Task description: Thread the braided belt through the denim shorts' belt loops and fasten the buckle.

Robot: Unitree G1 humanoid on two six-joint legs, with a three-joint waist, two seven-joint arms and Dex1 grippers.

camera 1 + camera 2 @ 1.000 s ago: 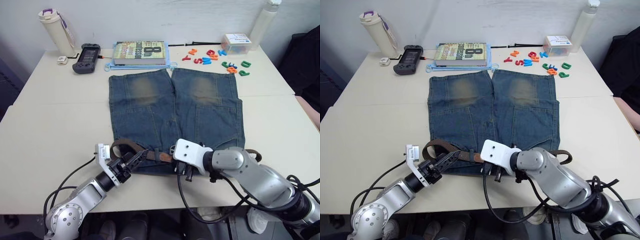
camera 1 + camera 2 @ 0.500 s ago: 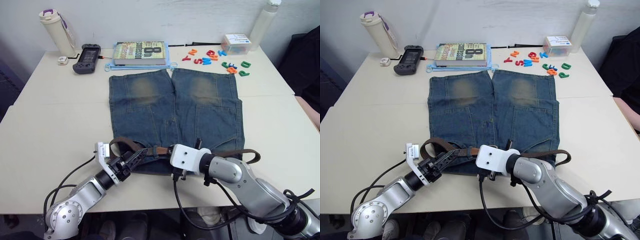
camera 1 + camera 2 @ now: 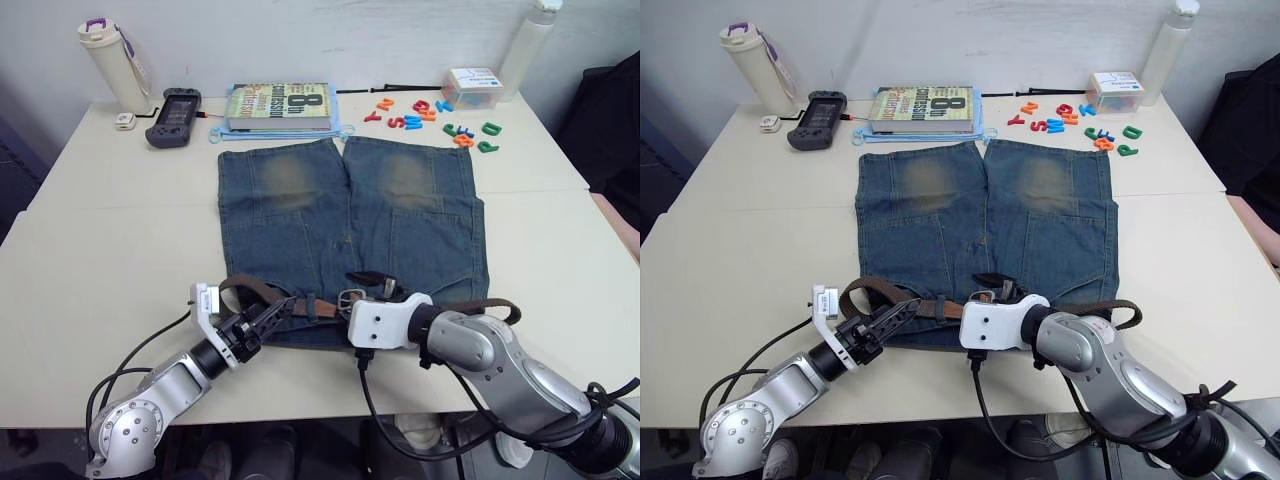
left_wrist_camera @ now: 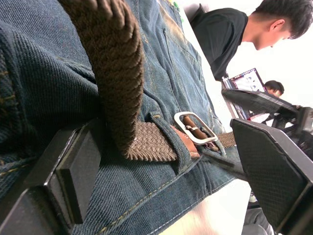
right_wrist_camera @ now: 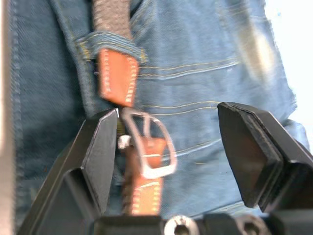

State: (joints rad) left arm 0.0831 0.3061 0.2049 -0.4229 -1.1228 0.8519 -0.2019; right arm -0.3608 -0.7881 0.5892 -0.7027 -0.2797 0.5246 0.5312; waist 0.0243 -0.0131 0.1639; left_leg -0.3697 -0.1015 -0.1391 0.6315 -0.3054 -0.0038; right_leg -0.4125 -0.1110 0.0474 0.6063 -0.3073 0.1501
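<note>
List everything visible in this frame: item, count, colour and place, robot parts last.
Denim shorts: one, blue, table centre.
Braided belt: one, brown, along the waistband.
Buckle: one, silver, mid-waistband.
Book: one, far edge.
Water bottles: two, one cream, far left corner, one white, far right corner.
Game controller: one, dark, beside the cream bottle.
Letter magnets: several, mixed colours, far right.
Plastic box: one, clear, far right.
Table: one, cream.
Left gripper: open, at the belt.
Right gripper: open, by the buckle.
</note>
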